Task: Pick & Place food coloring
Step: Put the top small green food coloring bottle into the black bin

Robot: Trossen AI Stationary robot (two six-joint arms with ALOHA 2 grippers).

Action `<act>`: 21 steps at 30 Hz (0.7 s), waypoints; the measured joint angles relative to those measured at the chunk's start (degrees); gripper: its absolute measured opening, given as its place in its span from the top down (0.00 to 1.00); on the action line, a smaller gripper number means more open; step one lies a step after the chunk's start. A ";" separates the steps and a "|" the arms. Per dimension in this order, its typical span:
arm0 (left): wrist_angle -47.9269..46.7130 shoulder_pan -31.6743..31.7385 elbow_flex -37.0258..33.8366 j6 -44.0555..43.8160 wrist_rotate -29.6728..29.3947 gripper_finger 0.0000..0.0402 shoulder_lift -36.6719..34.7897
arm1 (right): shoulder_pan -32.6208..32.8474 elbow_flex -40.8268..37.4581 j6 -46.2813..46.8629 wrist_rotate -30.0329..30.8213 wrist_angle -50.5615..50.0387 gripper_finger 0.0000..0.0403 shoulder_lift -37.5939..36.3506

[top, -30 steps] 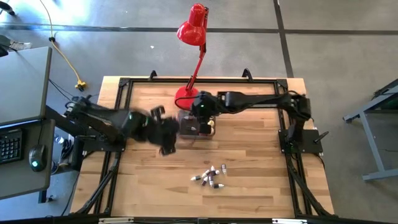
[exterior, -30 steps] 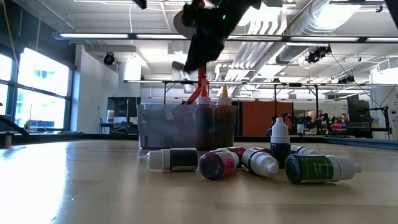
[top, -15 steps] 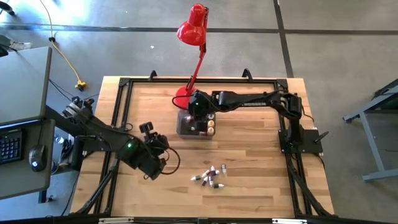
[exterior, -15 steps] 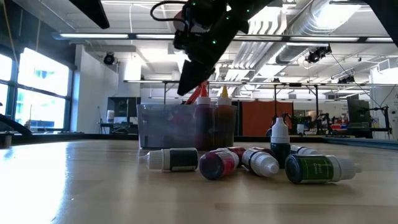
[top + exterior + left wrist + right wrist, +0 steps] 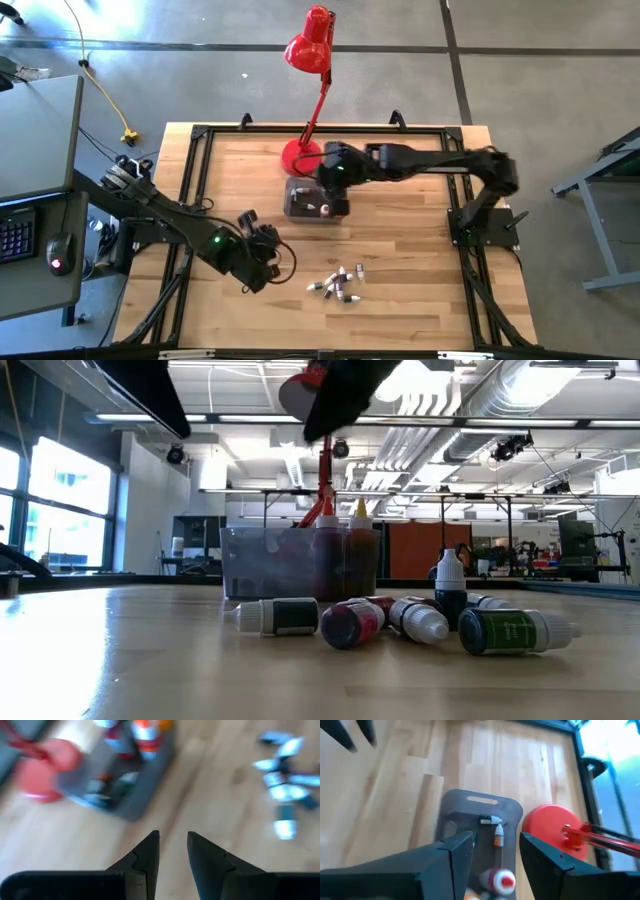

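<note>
High view: right claw [image 5: 334,188], fingers parted and empty, hangs over grey tub [image 5: 305,199]. Left claw [image 5: 268,262], slightly parted, empty, sits at nine o'clock from food coloring bottles [image 5: 338,284] on bench [image 5: 400,270].

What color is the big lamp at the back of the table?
The lamp is bright red, shade, stem and base. It shows best in the high view.

Bare table [image 5: 410,260] lies open between the left gripper [image 5: 268,262] and the loose food coloring bottles [image 5: 337,283]; the grey tub [image 5: 300,198] and red lamp [image 5: 312,70] stand toward the back, out of the way.
</note>
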 joint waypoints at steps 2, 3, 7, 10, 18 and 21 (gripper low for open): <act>9.67 0.00 -3.00 1.37 1.73 0.76 0.02 | 1.85 0.02 0.50 1.65 -2.80 0.63 -3.42; 14.71 0.00 -4.36 2.05 2.65 0.76 0.02 | 2.70 0.02 1.11 1.91 -4.18 0.63 -4.90; 31.34 0.01 -9.83 2.80 11.13 0.76 0.02 | 5.67 -0.32 4.27 3.21 -7.23 0.64 -10.24; 42.24 0.00 -13.06 5.61 20.73 0.76 1.16 | 7.34 -2.48 5.98 3.13 -6.81 0.64 -13.60; 56.00 -0.24 -14.08 18.25 21.44 0.76 12.73 | 10.17 -12.43 6.05 3.15 -3.82 0.65 -17.65; 57.44 0.55 -13.76 18.98 21.33 0.76 15.97 | 10.70 -16.95 6.11 3.07 -0.89 0.65 -17.75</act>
